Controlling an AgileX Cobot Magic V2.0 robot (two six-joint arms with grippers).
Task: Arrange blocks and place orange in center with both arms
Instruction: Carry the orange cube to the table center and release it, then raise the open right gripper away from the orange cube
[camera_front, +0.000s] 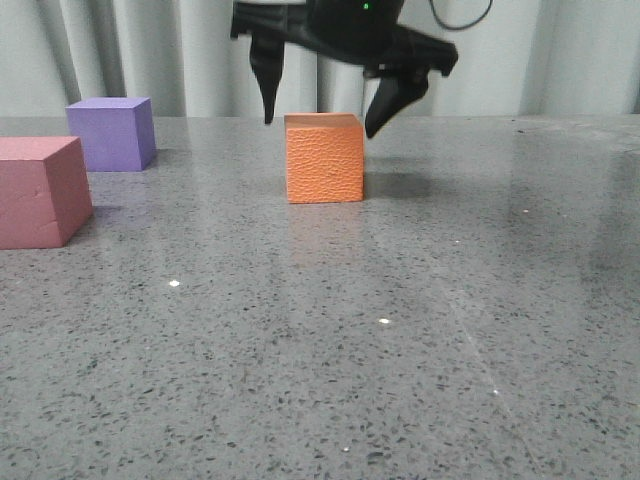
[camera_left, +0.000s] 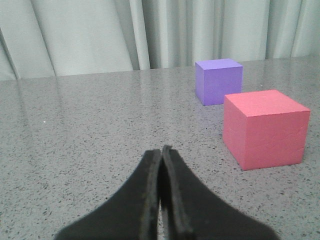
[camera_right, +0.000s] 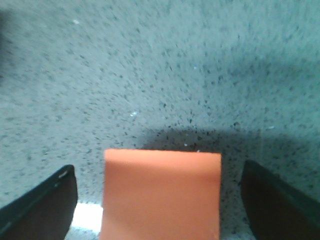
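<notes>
Straddling orange cube (camera_front: 324, 158) | right gripper (camera_front: 320, 118) spread wide | left gripper (camera_left: 161, 152) closed

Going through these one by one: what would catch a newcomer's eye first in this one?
First, the orange cube alone mid-table, with the right gripper open just above and behind it, a finger on each side and not touching. Next, the pink-red cube at the left edge with the purple cube behind it, apart from each other. The left gripper is shut and holds nothing, low over the table near those two.
</notes>
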